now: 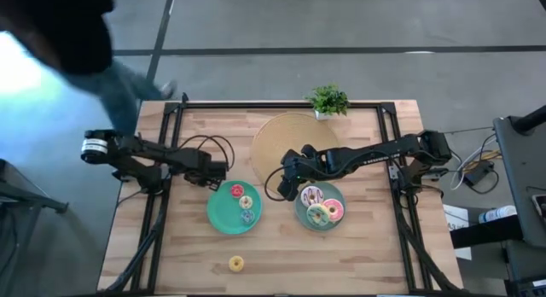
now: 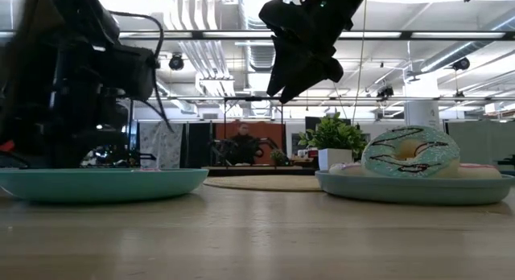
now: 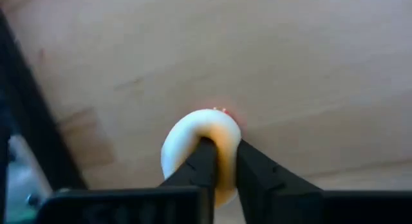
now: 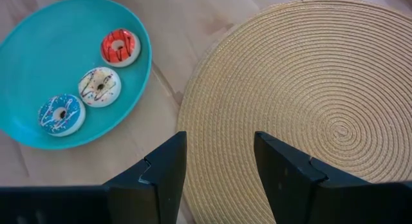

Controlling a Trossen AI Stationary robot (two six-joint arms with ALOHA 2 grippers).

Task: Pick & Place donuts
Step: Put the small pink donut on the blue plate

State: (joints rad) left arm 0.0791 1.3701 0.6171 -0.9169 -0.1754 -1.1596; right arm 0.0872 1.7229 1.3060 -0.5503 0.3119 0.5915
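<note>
Donuts lay in two groups seen from above. A red-orange donut (image 1: 236, 191), a cream donut (image 1: 246, 202) and a blue donut (image 1: 247, 216) sat on the left plate (image 1: 218, 218) near the middle of the bench (image 1: 367, 254). A white-pink sprinkled donut (image 1: 312, 195), a pink donut (image 1: 333, 209) and a green-iced donut (image 1: 318, 215) sat on the right plate (image 1: 300, 213) just beside it. A yellow donut (image 1: 236, 264) lay alone on the bare wood near the edge opposite the plant (image 1: 328, 101). The left tool (image 1: 220, 171) hung just off the left plate's rim, on the plant side. The right tool (image 1: 290, 182) hung between the two plates, at the rim of the tan mat (image 1: 286, 135).

At bench height, the green-iced donut (image 2: 410, 151) stood highest on the right plate (image 2: 402, 188), and the left plate (image 2: 100, 184) showed only its rim. The right tool (image 2: 290, 91) hung well above the mat (image 2: 265, 183), its fingers apart. A person (image 2: 241, 141) showed far behind.

From the left wrist, the left tool (image 3: 222, 147) pinched a pale donut (image 3: 187, 130) through its ring, over bare wood. This pale ring could not be matched to any donut seen from above.

From the right wrist, the right tool (image 4: 219, 140) was partly open and empty over the mat's (image 4: 309, 89) edge. The red-orange (image 4: 120, 47), cream (image 4: 100, 86) and blue (image 4: 61, 114) donuts lay in a row on the left plate (image 4: 38, 50).
</note>
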